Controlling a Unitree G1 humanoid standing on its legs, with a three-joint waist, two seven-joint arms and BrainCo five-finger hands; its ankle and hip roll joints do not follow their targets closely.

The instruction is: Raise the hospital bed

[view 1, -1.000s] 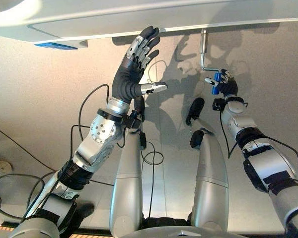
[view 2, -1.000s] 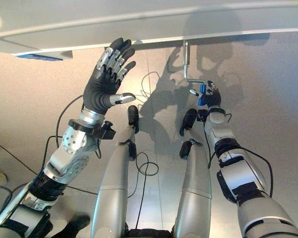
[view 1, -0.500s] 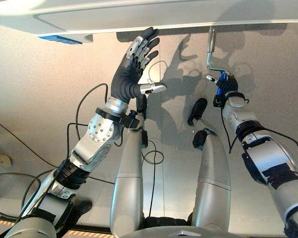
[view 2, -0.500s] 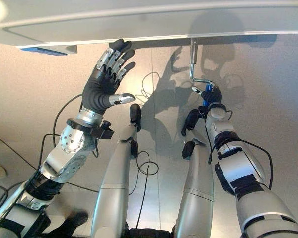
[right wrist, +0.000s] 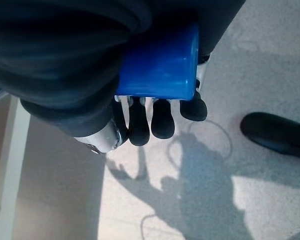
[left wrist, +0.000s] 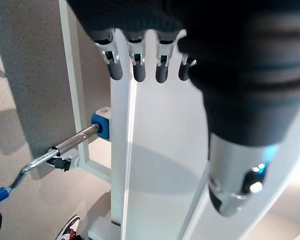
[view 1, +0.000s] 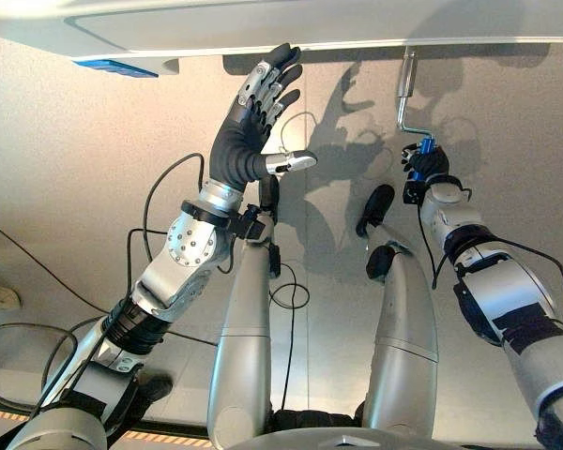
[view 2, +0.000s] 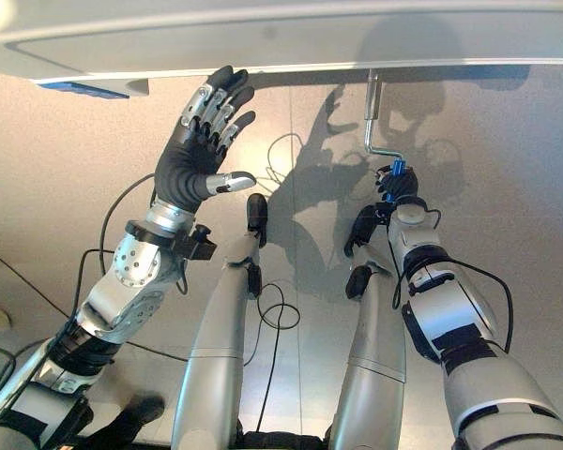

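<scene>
Since a second ago our right hand (view 1: 428, 165) has carried the blue grip (view 1: 425, 146) of the crank (view 1: 405, 94) a little to the right in the head views, though the whole picture has shifted as well, so part of that is our head moving. We have our right fingers (right wrist: 158, 116) curled round the blue grip, which shows in the right wrist view as a blue block (right wrist: 160, 64) pressed against the palm with the dark fingertips wrapped beneath it.

From the grip, the thin metal rod bends and runs up to the underside of the white bed frame (view 1: 310, 28), which spans the top of both head views. In the left wrist view we see that rod (left wrist: 70, 146) entering a blue and white fitting (left wrist: 101, 125) on the frame.

We hold our left hand (view 1: 249, 141) raised with its fingers (view 1: 274, 80) straight and spread, their tips close under the edge of the bed frame; we cannot tell whether they touch it. A small blue label (view 1: 115, 67) sits on the frame well to the left of that hand. Below everything lies a pale speckled floor (view 1: 75, 169).
</scene>
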